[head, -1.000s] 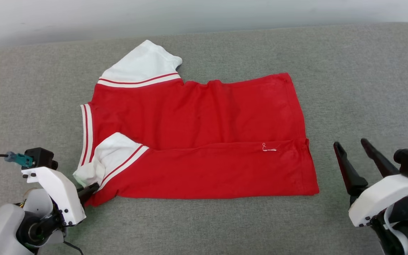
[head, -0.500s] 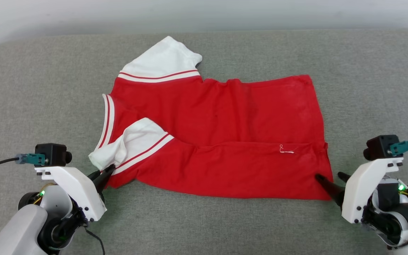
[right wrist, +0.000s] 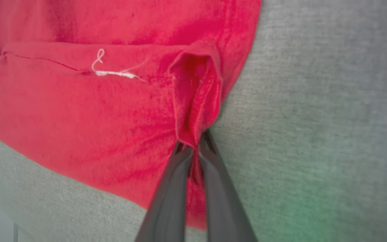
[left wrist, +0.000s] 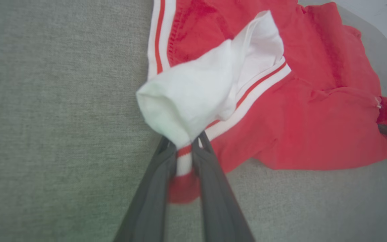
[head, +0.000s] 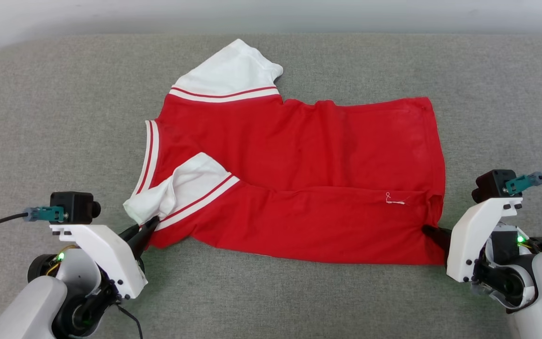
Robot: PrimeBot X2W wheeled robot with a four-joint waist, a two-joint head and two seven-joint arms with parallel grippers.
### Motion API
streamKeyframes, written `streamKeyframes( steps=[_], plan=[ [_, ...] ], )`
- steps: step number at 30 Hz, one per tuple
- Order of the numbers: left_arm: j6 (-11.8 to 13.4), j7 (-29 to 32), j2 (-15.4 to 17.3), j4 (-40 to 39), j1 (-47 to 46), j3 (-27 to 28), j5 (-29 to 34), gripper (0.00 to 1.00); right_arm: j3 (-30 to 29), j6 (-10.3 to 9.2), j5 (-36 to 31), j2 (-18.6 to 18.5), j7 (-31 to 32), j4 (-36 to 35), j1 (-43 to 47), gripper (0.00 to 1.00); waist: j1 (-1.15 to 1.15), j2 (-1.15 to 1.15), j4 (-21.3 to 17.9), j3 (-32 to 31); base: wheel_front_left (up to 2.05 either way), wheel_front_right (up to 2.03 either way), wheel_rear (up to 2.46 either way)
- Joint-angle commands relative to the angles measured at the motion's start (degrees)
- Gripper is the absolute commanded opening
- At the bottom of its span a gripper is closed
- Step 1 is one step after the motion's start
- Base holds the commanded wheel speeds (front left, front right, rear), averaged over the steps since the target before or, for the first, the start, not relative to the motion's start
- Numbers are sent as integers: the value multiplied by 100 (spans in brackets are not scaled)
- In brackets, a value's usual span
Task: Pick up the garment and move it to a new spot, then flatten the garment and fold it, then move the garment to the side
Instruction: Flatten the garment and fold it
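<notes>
— While the red jersey T-shirt (head: 299,155) is lying on the grey cushion (head: 64,117), what is holding it?
— Left gripper (head: 151,224) is pinching its striped sleeve edge; right gripper (head: 429,231) is clamping its hem corner.

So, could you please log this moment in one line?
garment: on grey surface; left gripper: shut on sleeve; right gripper: shut on hem

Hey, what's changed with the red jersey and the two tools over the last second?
The right tool, open and clear of the jersey before, came in and shut on its near hem corner. The left tool stays clamped on the striped sleeve edge; the jersey still lies half folded.
</notes>
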Motion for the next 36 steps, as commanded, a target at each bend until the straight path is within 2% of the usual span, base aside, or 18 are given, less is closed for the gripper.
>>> streamKeyframes(
  steps=[1, 12, 18, 19, 23, 26, 29, 30, 31, 32, 33, 36],
  plan=[
    [41, 21, 47, -78, 87, 25, 5, 0, 150, -5, 12, -15, 34, 162, 147, 0, -1, 0, -37, -60, 0, 0, 0],
    [298, -40, 315, -541, 527, 157, -31, 0, 259, -5, 108, -392, -192, -615, 383, 0, -1, 0, -123, -691, 0, 0, 0],
    [493, 48, 495, -803, 904, 173, -49, 0, 212, -5, 127, -505, -66, -982, 764, 0, -1, 0, -138, -1088, 0, 0, 0],
    [602, 115, 586, -912, 1102, 167, -66, 0, 188, -5, 137, -541, 17, -1130, 942, 0, -1, 0, -150, -1224, 0, 0, 0],
    [760, 229, 666, -1088, 1428, 152, -164, 0, 122, -5, 165, -542, 209, -1332, 1273, 0, -1, 0, -155, -1398, 0, 0, 0],
    [867, 394, 585, -1156, 1805, 101, -436, 0, 4, -5, 166, -470, 381, -1459, 1609, 0, -1, 0, -155, -1507, 0, 0, 0],
    [837, 495, 431, -1071, 1988, 66, -704, 0, -132, -5, 180, -329, 411, -1407, 1912, 0, -1, 0, -150, -1537, 0, 0, 0],
    [809, 495, 367, -993, 1998, 47, -754, 0, -171, -5, 127, -318, 352, -1373, 1969, 4, -1, 0, -145, -1529, 0, 0, 0],
    [771, 476, 290, -902, 1968, 34, -796, 0, -186, -5, 125, -262, 308, -1316, 2046, 49, -1, 0, -142, -1518, 0, 0, 0],
    [729, 455, 227, -813, 1917, 33, -824, 15, -183, -5, 135, -189, 212, -1270, 2093, 100, -1, 0, -150, -1498, 0, 0, 0],
    [693, 445, 175, -716, 1852, 32, -841, 100, -151, -5, 95, -180, 88, -1244, 2104, 100, -1, 0, -158, -1477, 0, 0, 0],
    [544, 315, 84, -466, 1638, 44, -771, 100, -19, -5, 37, -170, -419, -1223, 2058, 100, -1, 0, -227, -1414, 0, 0, 0]
  ],
)
